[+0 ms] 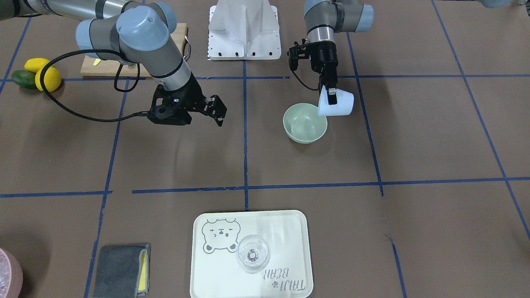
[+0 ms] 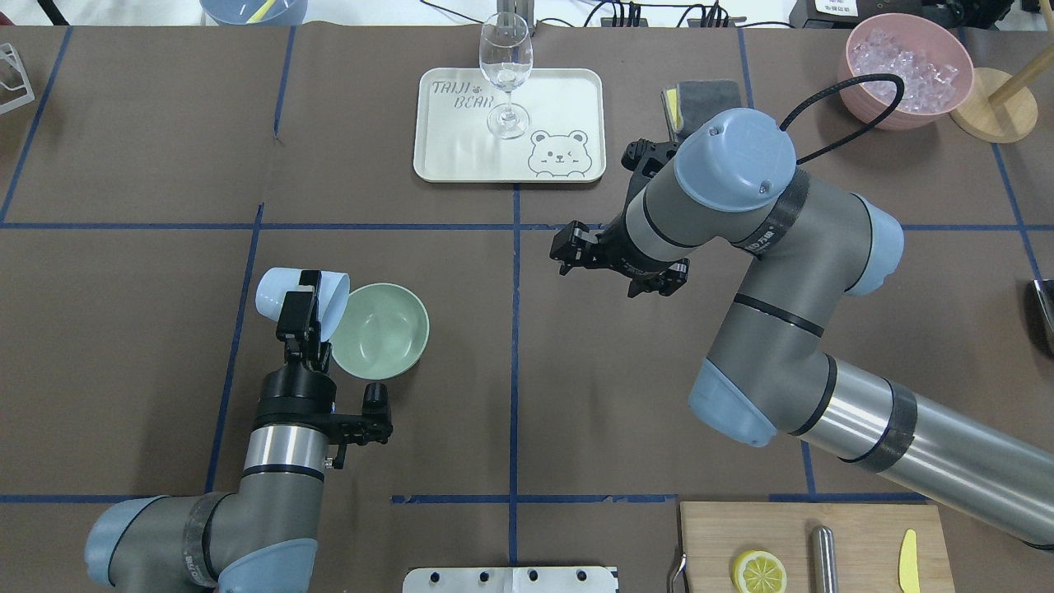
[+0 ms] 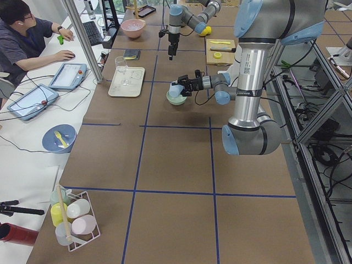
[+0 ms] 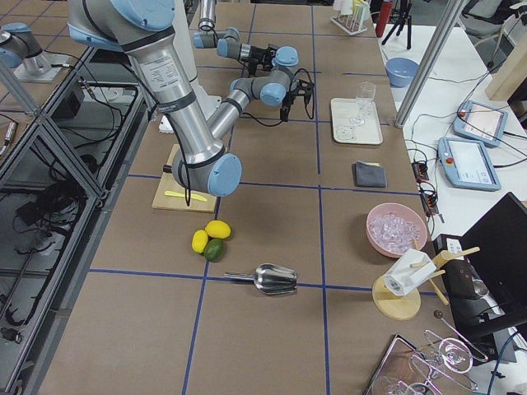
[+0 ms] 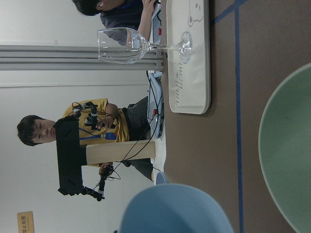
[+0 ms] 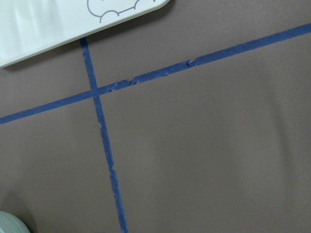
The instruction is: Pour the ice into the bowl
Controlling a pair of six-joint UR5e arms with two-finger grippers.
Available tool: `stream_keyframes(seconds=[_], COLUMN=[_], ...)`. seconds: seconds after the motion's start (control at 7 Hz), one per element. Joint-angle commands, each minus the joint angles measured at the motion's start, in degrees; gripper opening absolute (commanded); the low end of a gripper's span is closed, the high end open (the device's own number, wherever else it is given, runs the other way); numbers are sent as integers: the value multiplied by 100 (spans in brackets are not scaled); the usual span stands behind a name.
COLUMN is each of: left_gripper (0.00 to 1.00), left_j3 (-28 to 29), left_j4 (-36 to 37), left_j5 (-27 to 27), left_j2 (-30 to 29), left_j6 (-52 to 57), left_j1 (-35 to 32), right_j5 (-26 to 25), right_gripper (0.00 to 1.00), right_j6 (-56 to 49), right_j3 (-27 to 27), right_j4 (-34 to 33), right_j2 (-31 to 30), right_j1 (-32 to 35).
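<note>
The pale sage-green bowl (image 1: 305,123) stands on the table and its inside shows bare; it also shows in the overhead view (image 2: 380,330) and the left wrist view (image 5: 291,145). My left gripper (image 1: 331,96) (image 2: 309,309) is shut on a light blue cup (image 1: 336,103) (image 2: 302,295) (image 5: 175,208). The cup lies tipped on its side, mouth toward the bowl, over the bowl's rim. The ice is hidden; no clear cubes show in the bowl or at the cup's mouth. My right gripper (image 1: 215,111) (image 2: 564,251) is open and empty, held above the table's middle, apart from the bowl.
A white tray (image 1: 290,231) (image 2: 461,148) with a clear wine glass (image 1: 252,252) (image 2: 505,74) stands across the table. A pink container (image 2: 906,66) of whitish pieces, a grey cloth (image 1: 120,269), a cutting board (image 2: 807,543) and lemons (image 1: 47,78) lie on my right side.
</note>
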Motion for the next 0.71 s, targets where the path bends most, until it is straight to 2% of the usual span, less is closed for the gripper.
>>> stream_keyframes(seconds=[0.0,0.29,0.57], left_gripper=[0,0,0], left_j3=[139,139,148], left_j4=[0,0,0], left_j5=[164,226,341], left_j2=[-5,-58,-58], left_j6=[650,1468,1577], left_j1=[-5,-14,-31], right_j5=[0,0,0], right_gripper=[100,100,100], right_j6=[3,3,12], right_j3=[4,4,13], right_j4=[9,9,9], right_j2=[-4,-4,4], right_j1=[-8,-8,-8])
